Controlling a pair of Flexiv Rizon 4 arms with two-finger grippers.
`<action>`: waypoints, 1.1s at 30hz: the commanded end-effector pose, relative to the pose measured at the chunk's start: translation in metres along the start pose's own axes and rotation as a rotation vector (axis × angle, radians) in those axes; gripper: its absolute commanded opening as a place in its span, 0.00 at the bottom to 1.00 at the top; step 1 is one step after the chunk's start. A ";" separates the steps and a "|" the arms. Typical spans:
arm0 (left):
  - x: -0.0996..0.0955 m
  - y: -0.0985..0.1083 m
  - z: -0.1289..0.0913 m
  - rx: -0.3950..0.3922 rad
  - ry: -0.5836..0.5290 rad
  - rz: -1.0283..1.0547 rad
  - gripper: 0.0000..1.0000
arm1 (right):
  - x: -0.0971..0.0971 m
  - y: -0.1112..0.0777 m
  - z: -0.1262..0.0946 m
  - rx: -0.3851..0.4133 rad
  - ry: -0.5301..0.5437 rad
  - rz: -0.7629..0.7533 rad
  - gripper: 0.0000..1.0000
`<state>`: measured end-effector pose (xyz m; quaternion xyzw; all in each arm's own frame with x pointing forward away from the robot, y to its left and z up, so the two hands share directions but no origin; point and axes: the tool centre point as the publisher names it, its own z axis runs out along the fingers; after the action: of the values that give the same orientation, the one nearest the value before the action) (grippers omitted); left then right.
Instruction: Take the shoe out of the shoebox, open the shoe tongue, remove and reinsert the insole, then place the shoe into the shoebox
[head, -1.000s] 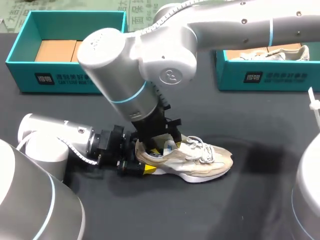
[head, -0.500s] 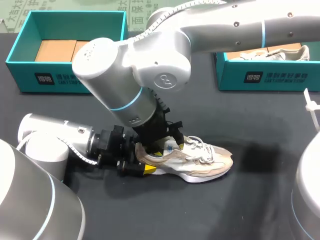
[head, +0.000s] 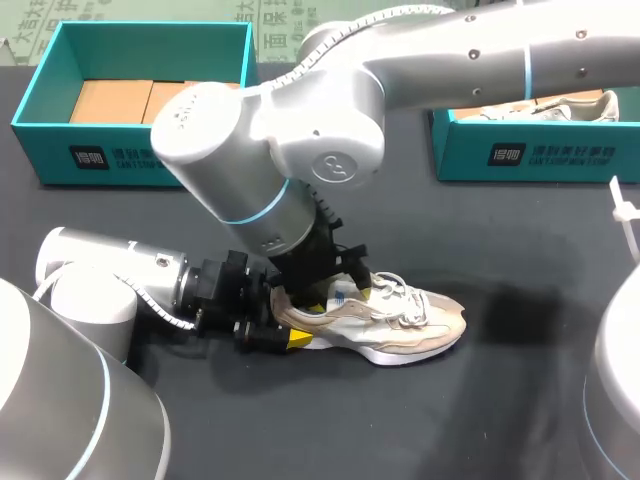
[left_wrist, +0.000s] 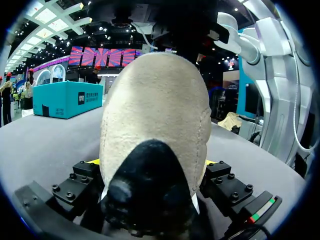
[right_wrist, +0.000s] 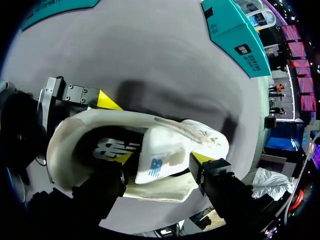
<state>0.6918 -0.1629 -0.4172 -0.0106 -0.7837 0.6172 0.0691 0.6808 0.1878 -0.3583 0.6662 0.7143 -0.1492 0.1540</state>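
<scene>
While our left pincer (left_wrist: 150, 165) clamps the shoe (head: 400, 315) by its firm heel (left_wrist: 155, 115), the floppy tongue (right_wrist: 160, 145) likely needs pinching; whether our right pincer (right_wrist: 161, 159) grips it is unclear.

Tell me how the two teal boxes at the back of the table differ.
The left box holds brown cardboard pieces, no shoe in sight; the right box holds a pale shoe. The left box shows almost whole; the right box is partly hidden by the right arm. Both are teal, open-topped, with a dark label on the front wall.
</scene>
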 end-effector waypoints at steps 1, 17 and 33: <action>0.001 0.003 0.002 -0.001 -0.002 0.000 0.00 | 0.000 -0.005 0.000 -0.004 -0.005 0.746 0.73; 0.001 0.003 0.002 -0.001 -0.002 0.000 0.00 | -0.037 -0.005 -0.016 -0.035 -0.053 0.779 0.71; 0.001 0.003 0.002 -0.001 -0.002 0.000 0.00 | -0.034 -0.008 0.001 -0.006 0.001 0.753 0.70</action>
<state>0.6919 -0.1629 -0.4172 -0.0106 -0.7837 0.6172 0.0691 0.6796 0.1573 -0.3353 0.6793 0.7008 -0.1488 0.1588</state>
